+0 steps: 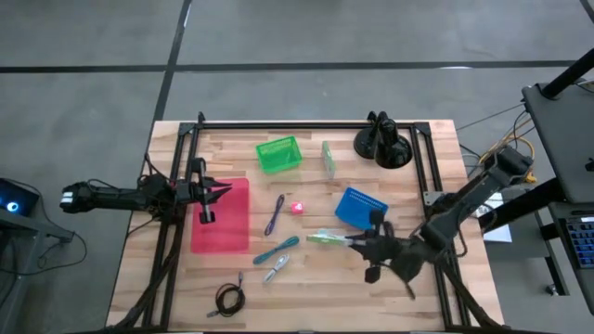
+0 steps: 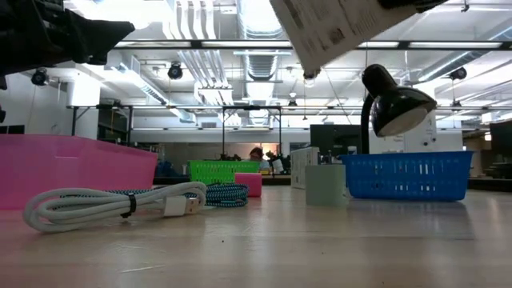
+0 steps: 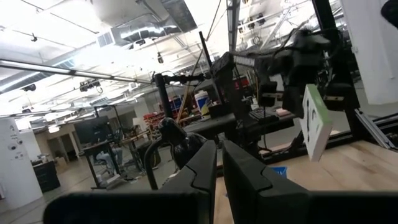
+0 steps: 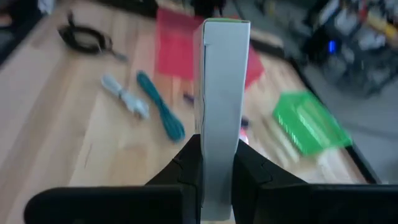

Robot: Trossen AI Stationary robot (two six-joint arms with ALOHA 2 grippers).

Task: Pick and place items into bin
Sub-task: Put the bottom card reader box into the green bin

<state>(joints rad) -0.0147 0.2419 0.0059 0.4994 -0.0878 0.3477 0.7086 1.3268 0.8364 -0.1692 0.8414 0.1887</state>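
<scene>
My right gripper [image 1: 351, 241] is shut on a pale green-and-white box [image 1: 325, 238], held over the table's near middle, left of the blue basket [image 1: 360, 206]. The low view shows that box [image 2: 336, 28] high above the table. My left gripper [image 1: 212, 195] hovers over the pink bin [image 1: 223, 223], fingers shut and empty. Lying on the wood are a purple cable [image 1: 275, 214], a pink-red piece [image 1: 297, 208], a teal cable [image 1: 277, 249], a silver-white clip [image 1: 275, 269], a black coiled cable [image 1: 229, 297] and another pale block [image 1: 328, 158]. My right gripper pinches the box between its two fingers [image 4: 184, 167] at its end nearest the wrist [image 4: 217, 146], on the two broad faces. The fingers come level from the table's right and lie along the box. The box is lifted clear and sticks out beyond the fingertips toward the left.
A green basket [image 1: 278, 153] and a black desk lamp [image 1: 382, 144] stand near the far edge. A black frame rail [image 1: 306, 124] runs around the table. In the low view a white cable [image 2: 112, 204] lies close to the camera.
</scene>
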